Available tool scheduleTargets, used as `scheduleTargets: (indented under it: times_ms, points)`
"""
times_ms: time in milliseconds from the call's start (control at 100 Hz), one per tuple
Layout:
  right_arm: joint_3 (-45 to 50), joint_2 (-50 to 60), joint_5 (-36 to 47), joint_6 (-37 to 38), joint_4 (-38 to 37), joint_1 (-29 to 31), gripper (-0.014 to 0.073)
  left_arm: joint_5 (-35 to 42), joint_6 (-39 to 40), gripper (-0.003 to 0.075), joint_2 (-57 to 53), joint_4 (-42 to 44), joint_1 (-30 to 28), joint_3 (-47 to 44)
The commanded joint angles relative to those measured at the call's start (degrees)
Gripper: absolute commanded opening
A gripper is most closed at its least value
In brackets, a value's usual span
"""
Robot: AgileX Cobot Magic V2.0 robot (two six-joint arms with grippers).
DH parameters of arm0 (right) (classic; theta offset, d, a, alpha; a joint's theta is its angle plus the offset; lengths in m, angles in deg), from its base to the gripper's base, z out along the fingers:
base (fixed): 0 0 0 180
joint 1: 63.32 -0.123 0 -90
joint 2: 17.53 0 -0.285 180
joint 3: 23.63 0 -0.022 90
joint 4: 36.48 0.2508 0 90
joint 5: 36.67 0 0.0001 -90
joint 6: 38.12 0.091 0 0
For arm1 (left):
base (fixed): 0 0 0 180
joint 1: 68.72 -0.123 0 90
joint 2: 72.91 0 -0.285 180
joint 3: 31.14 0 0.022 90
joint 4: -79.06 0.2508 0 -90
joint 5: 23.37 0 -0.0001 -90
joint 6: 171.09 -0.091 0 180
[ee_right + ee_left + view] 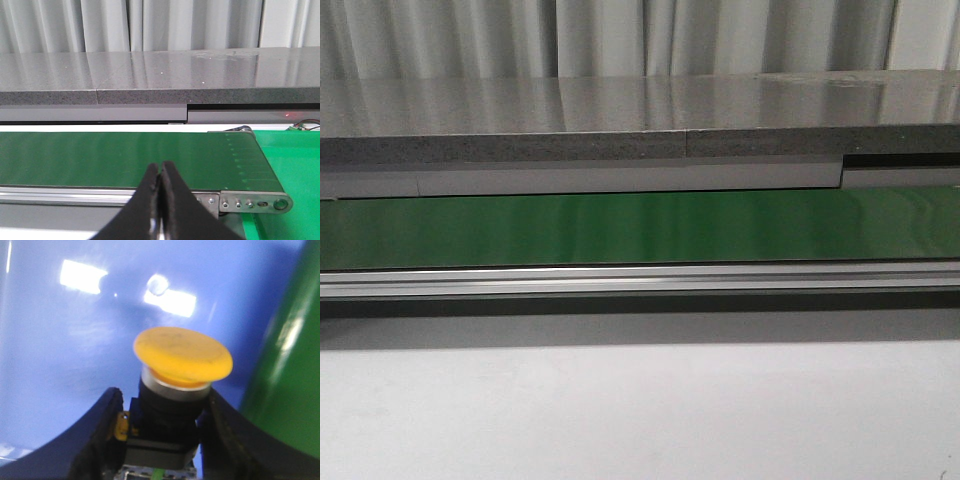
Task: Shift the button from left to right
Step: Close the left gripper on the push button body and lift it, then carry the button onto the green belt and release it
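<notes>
Left gripper [162, 440] had the button [172, 390] clamped: the black jaws sat either side of the black switch block, below the metal collar, leaving the yellow-orange cap clear above them. Gripping the boxy block rather than the round cap made sense, since flat faces are less likely to slip or twist. The cap looked slightly tilted relative to the jaws; can't tell if that was the viewing angle or a skewed grasp.

Behind the button there was a glossy blue surface [75, 365] with bright light reflections, and the green belt [285, 390] ran just beside the button. Can't tell whether the button was touching the blue surface or lifted off it.

Right gripper [161, 200] hovered over the near rail [75, 194] of the green belt, jaws pressed together with nothing between them. Probably parked there waiting for the part.

Front view showed only the belt, its rail, a grey tabletop [640, 420] and a grey ledge [620, 110] beyond the belt; no button, no arms.

Judgement: pick done, transfer to the right not done.
</notes>
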Motion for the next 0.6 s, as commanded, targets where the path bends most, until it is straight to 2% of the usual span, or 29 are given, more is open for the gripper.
scheduleTargets:
  times_ms: [0,130,360,590]
  points:
    - [-0.83,1.15,4.77,-0.14,-0.64,-0.02,-0.0068,-0.71,-0.2,-0.002,-4.53,-3.69,1.41,2.45]
    - [-0.83,1.15,4.77,-0.14,-0.64,-0.02,-0.0068,-1.26,-2.14,-0.002,-4.66,-7.66,4.1,2.47]
    - [-0.83,1.15,4.77,-0.14,-0.64,-0.02,-0.0068,-0.79,-2.24,-0.002,-4.66,-7.25,9.73,2.47]
    - [-0.83,1.15,4.77,-0.14,-0.64,-0.02,-0.0068,-0.3,-2.24,-0.0009,-4.46,-6.07,12.76,2.47]
